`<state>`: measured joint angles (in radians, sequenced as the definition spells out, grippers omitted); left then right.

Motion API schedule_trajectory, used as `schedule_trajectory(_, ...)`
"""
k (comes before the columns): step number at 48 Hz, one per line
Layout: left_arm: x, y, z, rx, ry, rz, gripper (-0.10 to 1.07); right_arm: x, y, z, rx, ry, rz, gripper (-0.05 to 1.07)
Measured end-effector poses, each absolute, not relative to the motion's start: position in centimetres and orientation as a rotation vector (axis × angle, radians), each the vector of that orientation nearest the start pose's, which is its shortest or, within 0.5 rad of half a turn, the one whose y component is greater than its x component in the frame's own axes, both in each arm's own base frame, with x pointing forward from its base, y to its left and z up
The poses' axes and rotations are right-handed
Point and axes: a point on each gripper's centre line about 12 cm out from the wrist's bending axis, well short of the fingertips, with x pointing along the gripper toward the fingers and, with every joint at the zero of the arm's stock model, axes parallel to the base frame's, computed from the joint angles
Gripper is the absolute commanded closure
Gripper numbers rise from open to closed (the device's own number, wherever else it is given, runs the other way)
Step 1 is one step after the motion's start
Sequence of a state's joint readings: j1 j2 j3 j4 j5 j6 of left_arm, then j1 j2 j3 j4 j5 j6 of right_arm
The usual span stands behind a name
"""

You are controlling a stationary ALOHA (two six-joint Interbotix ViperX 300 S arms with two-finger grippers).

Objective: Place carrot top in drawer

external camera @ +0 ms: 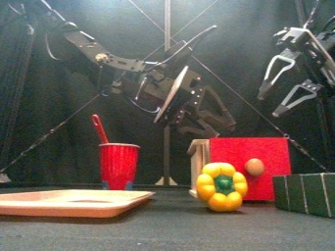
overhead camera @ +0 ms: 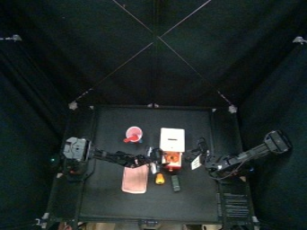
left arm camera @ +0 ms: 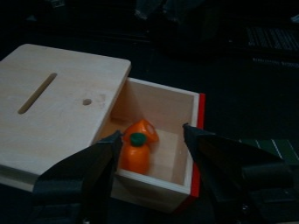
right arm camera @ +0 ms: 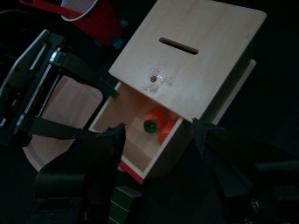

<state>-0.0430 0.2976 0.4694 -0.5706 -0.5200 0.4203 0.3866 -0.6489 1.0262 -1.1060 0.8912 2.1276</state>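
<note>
On my front view, nearest item: a yellow toy pepper (external camera: 222, 187) with a green stem, standing on the table (external camera: 167, 227); to one side a flat pink board (external camera: 72, 202), to the other a dark green box (external camera: 307, 192) at the frame edge. Behind these, a red cup (external camera: 119, 164) with a red utensil standing in it, and the drawer (external camera: 240, 161), whose red front panel with a round wooden knob faces me. I can read no brand, label or writing on any item. From my left wrist view, the drawer unit shows a pale wooden top with a slot and a small hole, and its tray is pulled out, red-edged; the carrot (left arm camera: 136, 149), a stubby orange piece with a green cap, lies inside that open tray against the near wall. The left gripper (left arm camera: 155, 159) hangs just above it with its jaws spread wide, one on each side of the carrot and clear of it, holding nothing. My right wrist view shows the same orange piece in the tray from the other side. The right gripper (external camera: 291, 80) hangs high above the table off to the side of the drawer, jaws apart and empty. From the top view both arms meet near the drawer at mid-table, black curtains behind.
</note>
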Motion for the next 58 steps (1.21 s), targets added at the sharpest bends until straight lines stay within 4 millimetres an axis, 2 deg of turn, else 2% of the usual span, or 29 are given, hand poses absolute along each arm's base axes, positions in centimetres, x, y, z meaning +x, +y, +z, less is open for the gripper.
schedule_trajectory(58,46.96,1.16,15.28,-0.037,0.304,0.240,0.05,21.41,0.10,22.11,0.662,0.422,-0.716,0.09)
